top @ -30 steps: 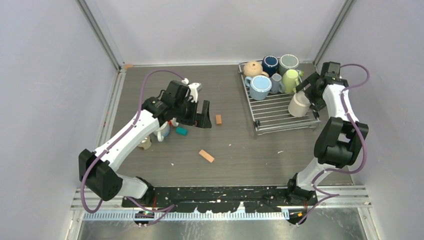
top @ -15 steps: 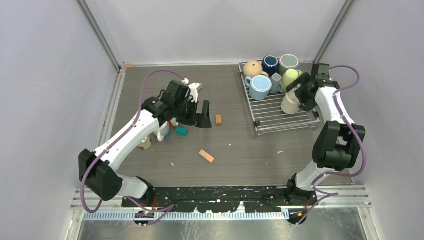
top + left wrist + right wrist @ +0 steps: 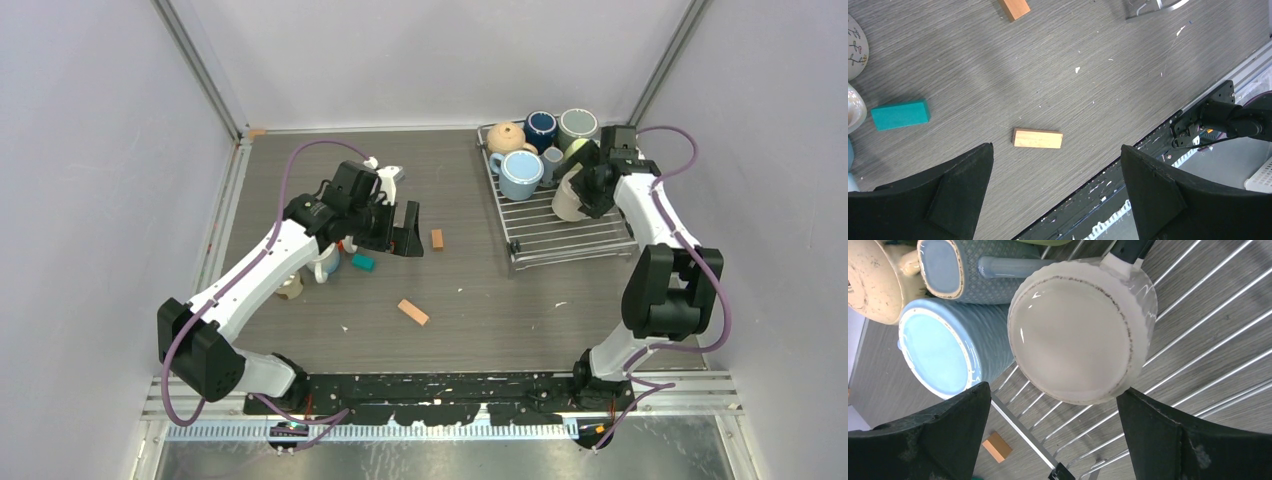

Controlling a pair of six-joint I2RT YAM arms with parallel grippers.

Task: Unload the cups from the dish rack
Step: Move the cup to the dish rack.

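Note:
The dish rack (image 3: pixel 560 225) stands at the back right. In it are a tan cup (image 3: pixel 506 135), a navy cup (image 3: pixel 541 125), a grey-green cup (image 3: pixel 578 122), a light blue cup (image 3: pixel 520 172) and a lime green cup (image 3: pixel 578 150), half hidden. A white cup (image 3: pixel 568 197) stands upside down on the wires. My right gripper (image 3: pixel 588 185) hangs open just over it. In the right wrist view the white cup (image 3: pixel 1075 337) sits just beyond the open gripper (image 3: pixel 1053 390), beside the light blue cup (image 3: pixel 940 352). My left gripper (image 3: pixel 405 238) is open over the table, nothing between its fingers (image 3: pixel 963 175).
Two cups (image 3: pixel 325 262) (image 3: pixel 290 287) stand on the table under the left arm, and a white one (image 3: pixel 387 176) behind it. Small blocks lie about: teal (image 3: pixel 900 114), pale wood (image 3: pixel 1038 138), orange (image 3: pixel 1015 7). The table's front rail (image 3: pixel 1168 135) is near.
My right gripper has swung left across the rack, and the white cup beneath it has shifted left. The left arm has not moved.

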